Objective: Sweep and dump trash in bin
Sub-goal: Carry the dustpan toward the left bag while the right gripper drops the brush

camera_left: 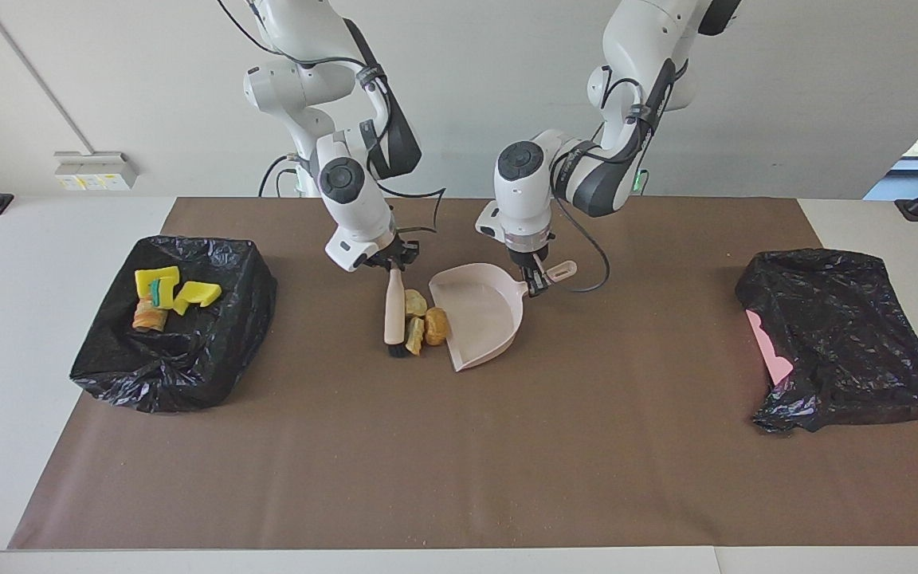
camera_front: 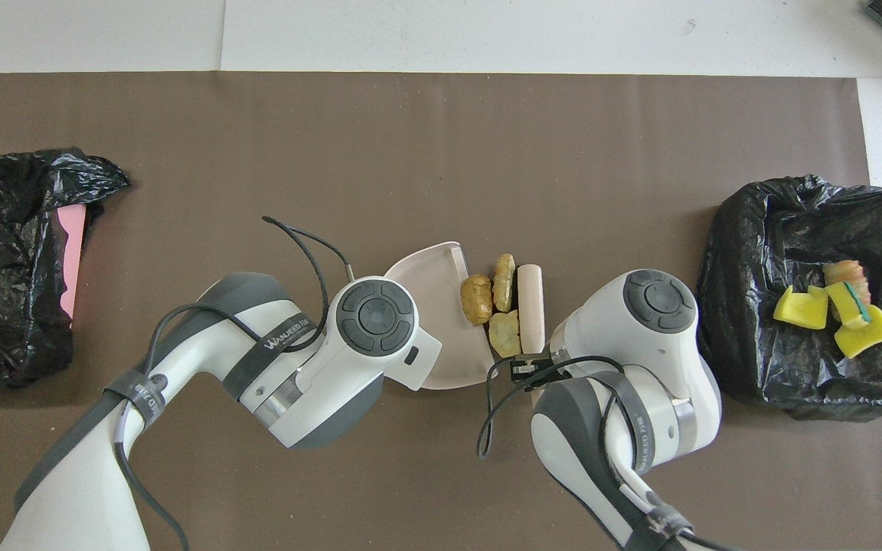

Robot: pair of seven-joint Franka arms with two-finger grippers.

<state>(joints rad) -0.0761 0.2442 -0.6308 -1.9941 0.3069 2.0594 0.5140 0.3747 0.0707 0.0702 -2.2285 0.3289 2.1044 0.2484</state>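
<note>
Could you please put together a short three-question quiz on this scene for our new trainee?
1. True or false: the three bread-like lumps already lie well inside the dustpan.
2. Which gripper holds the brush: A) the left gripper, B) the right gripper?
3. What lies in the bin at the right arm's end of the table?

Key
1. False: they lie on the mat at the pan's open edge, between it and the brush.
2. B; the left one holds the dustpan's handle.
3. Yellow sponge pieces and a striped chunk.
</note>
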